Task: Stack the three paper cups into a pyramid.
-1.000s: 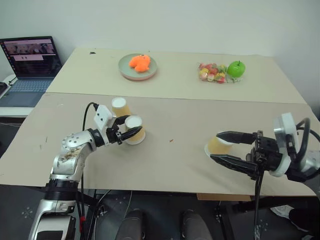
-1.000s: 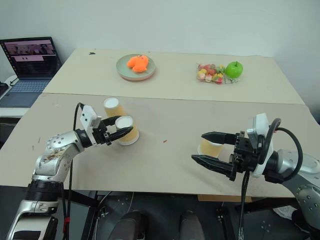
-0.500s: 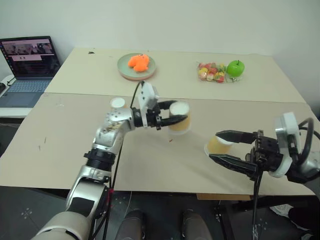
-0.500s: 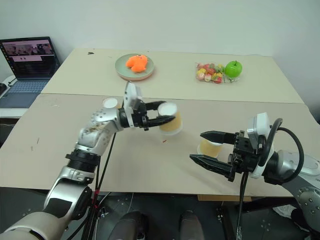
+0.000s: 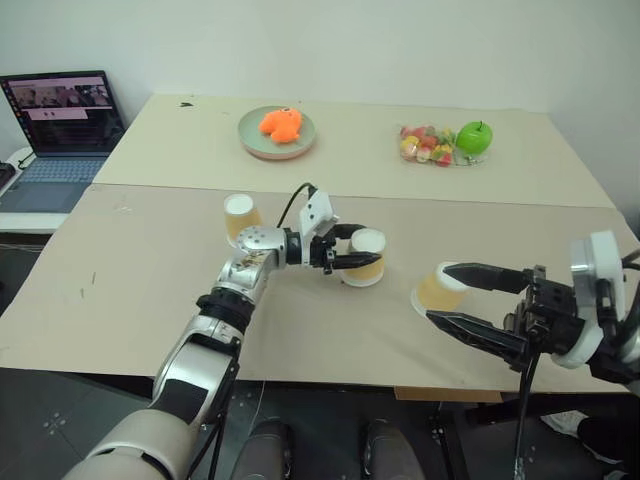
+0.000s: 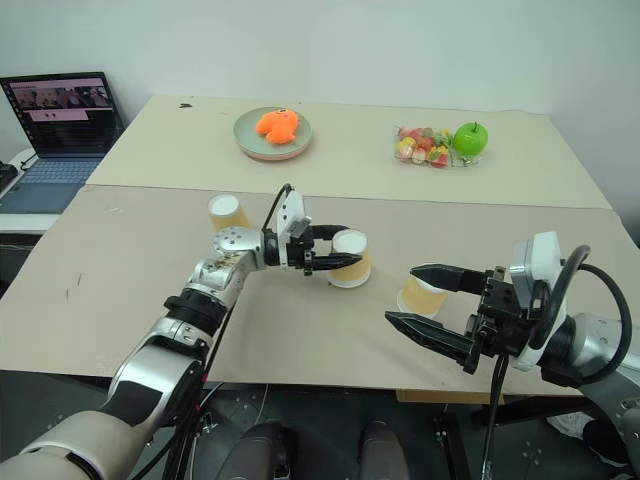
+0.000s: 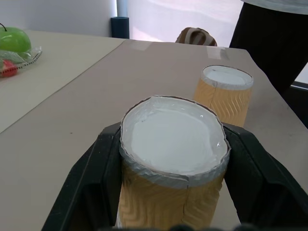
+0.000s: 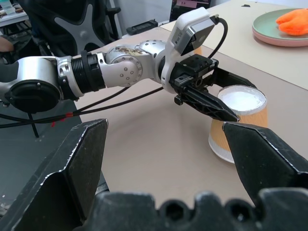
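While inverted on the table, middle cup (image 5: pixel 365 258) pinched in left end effector (image 5: pixel 352 248) (right end effector (image 5: pixel 462 296) wide, empty).

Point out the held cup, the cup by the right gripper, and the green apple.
held cup (image 5: pixel 366 241): left eye view, white upturned base.
cup by the right gripper (image 5: pixel 436 290): left eye view, tan side wall.
green apple (image 5: pixel 474 137): left eye view, middle of the skin.
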Tool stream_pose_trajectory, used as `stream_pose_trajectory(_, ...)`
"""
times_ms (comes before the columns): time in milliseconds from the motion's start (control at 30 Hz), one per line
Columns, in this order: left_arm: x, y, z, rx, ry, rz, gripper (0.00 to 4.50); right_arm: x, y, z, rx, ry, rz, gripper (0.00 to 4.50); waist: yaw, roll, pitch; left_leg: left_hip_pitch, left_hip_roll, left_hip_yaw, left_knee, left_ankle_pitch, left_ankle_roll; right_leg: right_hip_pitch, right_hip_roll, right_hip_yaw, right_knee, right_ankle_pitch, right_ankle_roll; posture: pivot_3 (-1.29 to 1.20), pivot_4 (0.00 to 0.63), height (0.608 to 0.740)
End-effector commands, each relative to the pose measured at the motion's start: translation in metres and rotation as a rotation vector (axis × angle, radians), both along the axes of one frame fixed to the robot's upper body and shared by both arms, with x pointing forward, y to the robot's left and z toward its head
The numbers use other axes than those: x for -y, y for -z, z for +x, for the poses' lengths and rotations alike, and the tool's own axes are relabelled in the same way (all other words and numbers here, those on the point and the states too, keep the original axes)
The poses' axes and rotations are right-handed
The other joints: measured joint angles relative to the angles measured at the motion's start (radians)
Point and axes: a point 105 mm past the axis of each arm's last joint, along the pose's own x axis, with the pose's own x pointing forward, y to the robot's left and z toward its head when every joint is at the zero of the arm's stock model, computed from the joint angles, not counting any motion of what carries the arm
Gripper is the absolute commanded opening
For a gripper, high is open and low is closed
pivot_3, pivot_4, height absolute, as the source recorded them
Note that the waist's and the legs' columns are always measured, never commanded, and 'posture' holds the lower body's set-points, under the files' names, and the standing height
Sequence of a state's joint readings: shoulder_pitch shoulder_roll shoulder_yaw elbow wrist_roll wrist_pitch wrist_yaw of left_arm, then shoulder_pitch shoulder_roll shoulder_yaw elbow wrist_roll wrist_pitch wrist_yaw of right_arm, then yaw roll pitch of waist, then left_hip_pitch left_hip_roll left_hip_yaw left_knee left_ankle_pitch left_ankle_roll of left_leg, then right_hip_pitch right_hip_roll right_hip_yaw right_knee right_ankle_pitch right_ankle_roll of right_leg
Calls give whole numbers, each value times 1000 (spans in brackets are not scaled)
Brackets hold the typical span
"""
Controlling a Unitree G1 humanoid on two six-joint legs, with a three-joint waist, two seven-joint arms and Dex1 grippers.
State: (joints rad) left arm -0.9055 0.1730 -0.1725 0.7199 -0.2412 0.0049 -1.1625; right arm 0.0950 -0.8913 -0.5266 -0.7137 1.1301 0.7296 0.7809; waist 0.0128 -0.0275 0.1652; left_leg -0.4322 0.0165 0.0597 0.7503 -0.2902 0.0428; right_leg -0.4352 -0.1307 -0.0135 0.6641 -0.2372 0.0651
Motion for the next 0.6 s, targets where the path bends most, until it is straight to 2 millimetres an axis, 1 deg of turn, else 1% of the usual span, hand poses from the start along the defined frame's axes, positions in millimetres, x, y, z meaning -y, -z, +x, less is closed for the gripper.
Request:
stream_pose_trajectory(33, 4, -16, 1, 23, 29, -30, 3440, -1, -10, -3, 44, -2, -3, 4500, 0, 0, 0, 0, 0, 0, 0, 0, 0, 0, 0, 0, 0, 0, 0, 0, 150, 676)
stream_pose_trajectory(67, 4, -16, 2, 22, 31, -31, 3665, 0, -10, -3, 44, -1, -3, 4500, 0, 0, 0, 0, 0, 0, 0, 0, 0, 0, 0, 0, 0, 0, 0, 0, 150, 676)
stream_pose_trajectory(133, 3, -16, 4, 61, 8, -18, 4475, 0, -9, -3, 43, 1, -6, 4500, 0, 0, 0, 0, 0, 0, 0, 0, 0, 0, 0, 0, 0, 0, 0, 0, 150, 676)
stream_pose_trajectory(233, 1, -22, 4, 95, -15, -44, 4494, 2, -10, -1, 44, 4, -2, 4500, 0, 0, 0, 0, 0, 0, 0, 0, 0, 0, 0, 0, 0, 0, 0, 0, 150, 676)
stream_pose_trajectory(333, -2, -33, 5, 129, -41, -81, 4494, 1, -10, 0, 43, -4, 0, 4500, 0, 0, 0, 0, 0, 0, 0, 0, 0, 0, 0, 0, 0, 0, 0, 0, 150, 676)
stream_pose_trajectory(367, -4, -41, 6, 140, -57, -108, 4494, 1, -10, 0, 43, -5, 1, 4500, 0, 0, 0, 0, 0, 0, 0, 0, 0, 0, 0, 0, 0, 0, 0, 0, 150, 676)
stream_pose_trajectory(433, -12, -64, 5, 171, -97, -187, 4494, 1, -11, 1, 42, -9, 2, 4500, 0, 0, 0, -1, 0, 0, 0, 0, 0, 0, 0, 0, 0, 0, 0, 0, 150, 676)
stream_pose_trajectory(533, -25, -86, 1, 180, -147, -255, 4494, 1, -12, 2, 40, -14, 10, 4500, -2, 0, 0, -1, 1, 0, 0, 0, 0, -1, 0, 0, 0, 0, 0, 0, 150, 676)
stream_pose_trajectory(600, -38, -98, -4, 160, -186, -304, 4494, 1, -12, 3, 36, -26, 11, 4500, -4, 0, 0, -1, 1, 0, 0, 0, 0, -2, 0, 0, 0, 0, 0, 0, 150, 676)
